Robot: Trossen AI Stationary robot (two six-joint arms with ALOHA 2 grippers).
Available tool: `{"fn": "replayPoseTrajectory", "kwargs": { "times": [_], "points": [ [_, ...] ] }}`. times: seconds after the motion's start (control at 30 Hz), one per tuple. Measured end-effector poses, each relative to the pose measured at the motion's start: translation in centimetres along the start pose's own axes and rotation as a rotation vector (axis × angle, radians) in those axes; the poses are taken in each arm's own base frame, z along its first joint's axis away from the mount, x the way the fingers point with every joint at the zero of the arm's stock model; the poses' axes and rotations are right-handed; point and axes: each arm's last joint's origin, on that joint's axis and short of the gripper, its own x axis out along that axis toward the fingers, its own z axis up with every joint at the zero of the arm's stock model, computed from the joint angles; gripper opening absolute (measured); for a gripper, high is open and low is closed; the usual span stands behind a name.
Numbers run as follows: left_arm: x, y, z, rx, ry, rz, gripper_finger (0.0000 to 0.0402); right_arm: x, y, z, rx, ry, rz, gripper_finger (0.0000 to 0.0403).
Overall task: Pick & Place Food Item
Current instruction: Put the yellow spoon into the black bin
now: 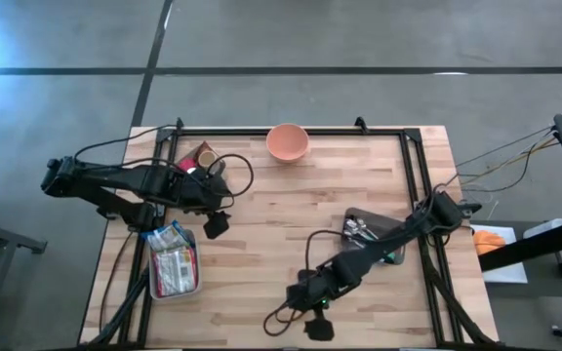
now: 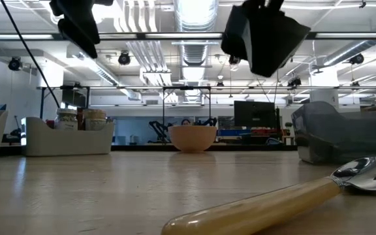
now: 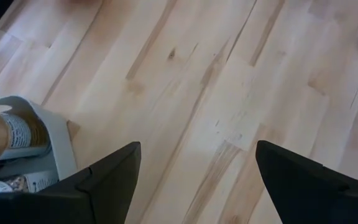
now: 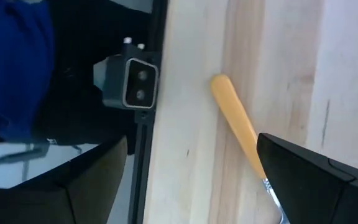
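Food packets lie in a grey bin at the near left, and the left wrist view shows a labelled jar in a grey bin. A pink bowl stands at the far edge. My left gripper hangs open over bare wood beside the bin. My right gripper is open above the table's near edge. A spoon lies flat below it, its yellow handle just beyond the right finger.
A second grey bin with jars sits at the far left. A grey tray with utensils is on the right side. The spoon lies close to the small camera on the near edge. Bare wood fills the table's middle.
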Motion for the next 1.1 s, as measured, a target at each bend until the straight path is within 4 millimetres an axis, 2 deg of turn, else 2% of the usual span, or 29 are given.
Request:
{"fn": "replayPoseTrajectory", "kwargs": {
  "times": [0.17,0.4,0.63,1.1],
  "points": [
    [0.00,0.05,-0.08,0.001,0.008,0.003,0.0324,0.08,-0.45,-0.02,0.090,0.011,-0.011,0.0357],
    [0.00,0.04,-0.04,-0.007,0.004,0.004,0.0324,0.22,-0.24,-0.16,0.018,0.012,-0.010,0.0357],
    [0.00,0.03,-0.03,-0.004,0.003,0.003,0.0324,0.31,-0.60,-0.21,0.020,-0.016,-0.077,0.0357],
    [0.05,0.01,-0.02,0.000,0.004,0.004,0.0323,-0.45,0.07,0.65,0.062,-0.062,-0.058,0.0357]
  ]
}}
